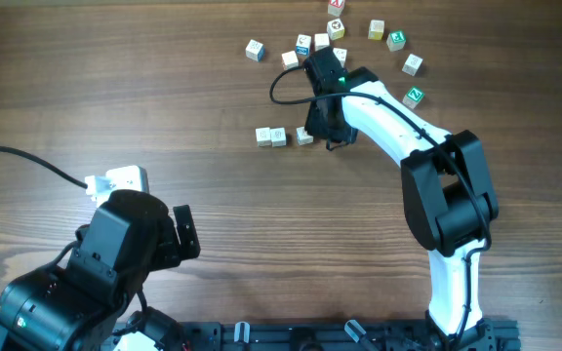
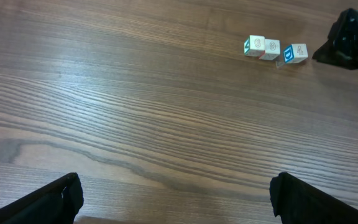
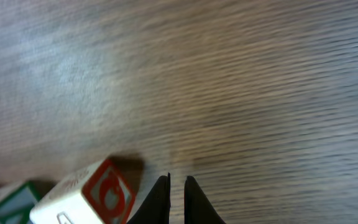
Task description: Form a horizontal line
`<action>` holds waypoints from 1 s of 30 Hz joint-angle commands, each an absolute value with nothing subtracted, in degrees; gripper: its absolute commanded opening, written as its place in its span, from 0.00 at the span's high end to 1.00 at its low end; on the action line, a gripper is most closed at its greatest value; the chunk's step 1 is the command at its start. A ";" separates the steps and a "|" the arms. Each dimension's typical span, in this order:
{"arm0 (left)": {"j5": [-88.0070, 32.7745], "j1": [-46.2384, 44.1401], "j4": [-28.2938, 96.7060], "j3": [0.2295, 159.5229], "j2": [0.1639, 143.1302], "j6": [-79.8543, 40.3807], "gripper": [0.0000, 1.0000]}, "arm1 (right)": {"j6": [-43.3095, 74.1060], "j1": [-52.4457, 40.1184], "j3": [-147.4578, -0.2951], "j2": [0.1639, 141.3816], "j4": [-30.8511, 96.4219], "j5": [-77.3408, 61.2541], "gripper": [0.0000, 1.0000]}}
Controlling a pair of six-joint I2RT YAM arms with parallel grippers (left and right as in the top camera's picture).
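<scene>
The row of three cubes point(image 1: 281, 136) looks all but laid, so the step in hand seems to be the last tidying. The right gripper point(image 1: 328, 135) hangs just beside the row's near end, its fingers drawn nearly together with nothing between them. The row runs away from its tips toward the left arm's side. The left gripper point(image 2: 176, 199) is spread wide and empty, with the row well ahead of it.

The cubes are small and white, with teal and blue faces. Two touch; the one nearest the right gripper seems to stand a sliver apart. The next move probably calls for a low, gentle sideways nudge to close that gap without skewing the others.

A red-lettered cube point(image 3: 86, 193) sits just left of the right gripper's fingertips; whether it belongs to the row I cannot tell. Loose cubes point(image 1: 377, 30) lie beyond the gripper.
</scene>
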State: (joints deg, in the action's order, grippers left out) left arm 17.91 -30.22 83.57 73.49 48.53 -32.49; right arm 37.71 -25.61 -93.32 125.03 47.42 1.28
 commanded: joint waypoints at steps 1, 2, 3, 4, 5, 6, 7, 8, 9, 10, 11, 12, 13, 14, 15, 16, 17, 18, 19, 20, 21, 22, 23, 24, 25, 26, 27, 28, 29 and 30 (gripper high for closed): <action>17.61 -29.87 83.44 73.28 48.42 -33.50 0.00 | 31.40 -25.58 -93.25 125.25 45.82 -6.87 0.92; 17.61 -29.87 83.42 73.28 48.42 -33.50 0.00 | 31.48 -25.58 -93.25 125.25 45.80 -7.42 0.92; 17.61 -29.87 83.44 73.28 48.42 -33.50 0.00 | 31.48 -25.58 -93.25 125.25 45.80 -7.42 0.92; 17.61 -29.87 83.44 73.28 48.42 -33.50 0.00 | 31.46 -25.58 -93.25 125.25 45.74 -7.42 0.92; 17.61 -29.87 83.44 73.28 48.42 -33.50 0.00 | 31.44 -25.58 -93.25 125.25 45.71 -7.42 0.92; 17.61 -29.87 83.44 73.28 48.42 -33.50 0.00 | 31.44 -25.58 -93.25 125.25 45.74 -7.44 0.92; 17.61 -29.87 83.44 73.28 48.42 -33.50 0.00 | 31.46 -25.58 -93.25 125.25 45.84 -7.44 0.92; 17.61 -29.87 83.44 73.28 48.42 -33.50 0.00 | 31.42 -25.58 -93.25 125.25 45.80 -7.86 0.92; 17.61 -29.87 83.44 73.28 48.42 -33.50 0.00 | 31.40 -25.58 -93.25 125.25 45.71 -8.32 0.92; 17.61 -29.87 83.44 73.28 48.42 -33.50 0.00 | 31.33 -25.58 -93.25 125.25 45.67 -9.04 0.92; 17.61 -29.87 83.44 73.28 48.42 -33.50 0.00 | 31.24 -25.58 -93.25 125.25 45.65 -9.15 0.92; 17.61 -29.87 83.44 73.28 48.42 -33.50 0.00 | 30.94 -25.58 -93.25 125.25 45.65 -9.08 0.92; 17.61 -29.87 83.44 73.28 48.42 -33.50 0.00 | 29.91 -25.58 -93.25 125.25 45.45 -9.04 0.92; 17.61 -29.87 83.44 73.28 48.42 -33.50 0.00 | 30.04 -25.56 -93.25 125.25 45.47 -7.64 0.92; 17.61 -29.87 83.44 73.28 48.42 -33.50 0.00 | 30.00 -25.58 -93.25 125.25 45.50 -6.50 0.92; 17.61 -29.87 83.42 73.28 48.42 -33.50 0.00 | 30.00 -25.56 -93.25 125.25 45.67 -5.19 0.94; 17.61 -29.87 83.44 73.28 48.42 -33.50 0.00 | 29.98 -25.52 -93.43 125.25 46.30 -3.01 0.96; 17.61 -29.87 83.44 73.28 48.42 -33.50 0.00 | 30.00 -25.50 -93.67 125.23 46.89 -1.80 0.96; 17.61 -29.87 83.44 73.28 48.42 -33.50 0.00 | 29.98 -25.45 -94.26 125.12 48.23 -0.43 0.96; 17.61 -29.87 83.44 73.28 48.42 -33.50 0.00 | 29.98 -25.39 -94.91 124.90 49.50 0.54 0.96; 17.61 -29.87 83.44 73.28 48.42 -33.50 0.00 | 29.98 -25.36 -95.57 124.44 50.68 1.06 0.96; 17.61 -29.87 83.44 73.28 48.42 -33.50 0.00 | 30.00 -25.36 -96.03 123.81 51.55 1.06 0.95; 17.61 -29.89 83.44 73.28 48.42 -33.50 0.00 | 30.00 -25.36 -96.23 123.17 51.94 1.04 0.88; 17.61 -29.87 83.44 73.28 48.42 -33.50 0.00 | 30.00 -25.36 -96.23 122.34 52.21 0.99 0.81; 17.61 -29.87 83.44 73.28 48.42 -33.50 0.00 | 30.04 -25.39 -96.23 121.23 52.62 0.99 0.77; 17.61 -29.87 83.44 73.28 48.42 -33.50 0.00 | 30.13 -25.45 -96.23 120.20 52.88 0.75 0.75; 17.61 -29.87 83.44 73.28 48.42 -33.50 0.00 | 30.17 -25.50 -96.23 119.33 52.99 -0.08 0.70; 17.61 -29.87 83.42 73.28 48.42 -33.50 0.00 | 30.17 -25.54 -96.23 118.41 53.01 -1.39 0.66; 17.61 -29.87 83.44 73.28 48.42 -33.50 0.00 | 30.17 -25.54 -96.23 117.32 52.69 -3.90 0.62; 17.61 -29.87 83.44 73.28 48.42 -33.50 0.00 | 30.22 -25.54 -96.23 116.27 51.79 -7.27 0.54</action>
State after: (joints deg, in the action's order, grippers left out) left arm 17.91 -30.22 83.57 73.49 48.53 -32.51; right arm 30.17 -25.61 -94.65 121.10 52.84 -1.58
